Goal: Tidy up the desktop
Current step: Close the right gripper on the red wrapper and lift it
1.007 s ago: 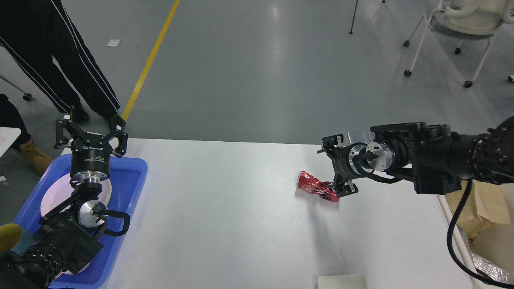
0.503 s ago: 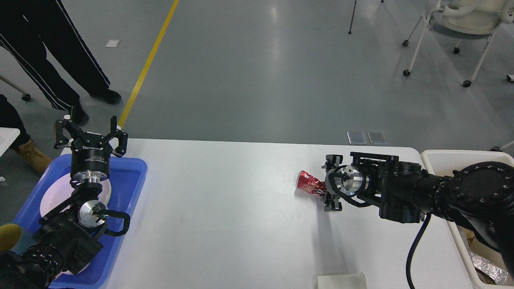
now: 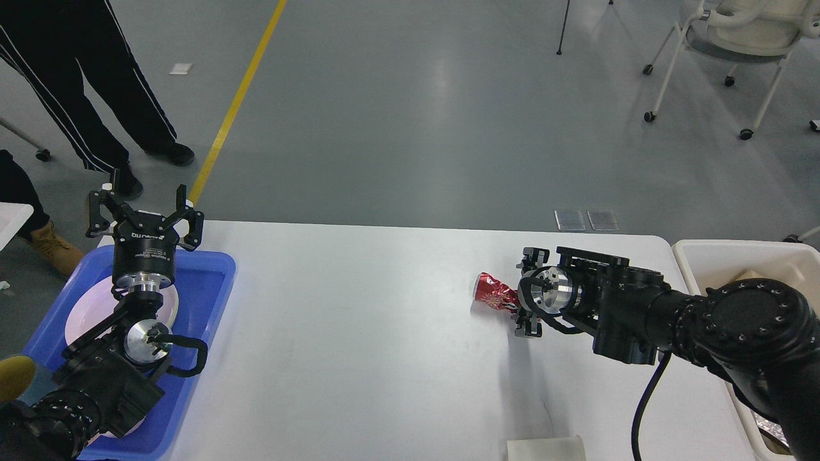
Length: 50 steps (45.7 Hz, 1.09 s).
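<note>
The desktop (image 3: 359, 346) is a wide white tabletop. A crushed red can (image 3: 492, 293) lies on it right of centre. My right gripper (image 3: 524, 293) comes in from the right, low over the table. It is open, with one finger beyond the can's right end and one finger nearer to me. My left gripper (image 3: 146, 214) points upward above the far end of a blue tray (image 3: 218, 282). It is open and holds nothing.
A white plate (image 3: 86, 310) lies in the blue tray, partly behind my left arm. A cream bin (image 3: 711, 253) stands off the table's right edge. A white object (image 3: 544, 448) sits at the table's near edge. A person's legs (image 3: 96, 83) stand at far left.
My right arm has dropped and swung round to the can's level, bringing its open fingers to either side of the can's right end. The person's foot has stepped back. The left arm is still.
</note>
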{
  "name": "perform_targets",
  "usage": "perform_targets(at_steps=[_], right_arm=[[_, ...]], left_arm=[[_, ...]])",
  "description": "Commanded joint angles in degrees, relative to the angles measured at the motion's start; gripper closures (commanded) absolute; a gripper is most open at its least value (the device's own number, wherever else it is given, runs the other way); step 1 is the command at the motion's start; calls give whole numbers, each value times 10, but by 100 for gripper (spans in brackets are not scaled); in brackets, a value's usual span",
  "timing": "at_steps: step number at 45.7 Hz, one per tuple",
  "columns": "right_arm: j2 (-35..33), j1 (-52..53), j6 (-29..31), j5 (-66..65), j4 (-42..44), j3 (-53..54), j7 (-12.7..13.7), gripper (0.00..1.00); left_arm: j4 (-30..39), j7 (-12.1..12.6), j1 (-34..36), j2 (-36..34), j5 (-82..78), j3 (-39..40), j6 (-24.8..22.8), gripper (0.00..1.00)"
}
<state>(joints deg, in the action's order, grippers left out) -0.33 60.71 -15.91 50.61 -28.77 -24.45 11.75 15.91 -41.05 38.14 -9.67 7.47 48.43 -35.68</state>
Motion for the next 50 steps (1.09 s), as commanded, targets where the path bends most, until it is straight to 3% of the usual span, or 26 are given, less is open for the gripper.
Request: perform_targets(at_steps=[1,6,10,18,20,21,23,45,50], right_arm=[[10,-14,-1,-1,17,1,-10,2],[17,-23,-3,-1,31,9,-15,5],[17,-25,-2,-2,31,12,-15,19],[19,-29,4,-4,31,12,-16,68],[20,-29,4,-5,31,12,-23,93],[21,-29,4,-6,31,12,-29,100],[22,-29,4,-13,31,12,-38,100],[19,-24,-4,-51,21,12,-37,100],[16,-10,-4,-54,-17,5,-37,100]], left_arm=[[0,0,0,0,0,0,0,3],[0,0,0,0,0,0,0,3],[0,0,0,0,0,0,0,3],[0,0,0,0,0,0,0,3],[0,0,0,0,0,0,0,3],[0,0,0,0,0,0,0,3],[0,0,0,0,0,0,0,3],[0,0,0,0,0,0,0,3],[0,0,0,0,0,0,0,3]])
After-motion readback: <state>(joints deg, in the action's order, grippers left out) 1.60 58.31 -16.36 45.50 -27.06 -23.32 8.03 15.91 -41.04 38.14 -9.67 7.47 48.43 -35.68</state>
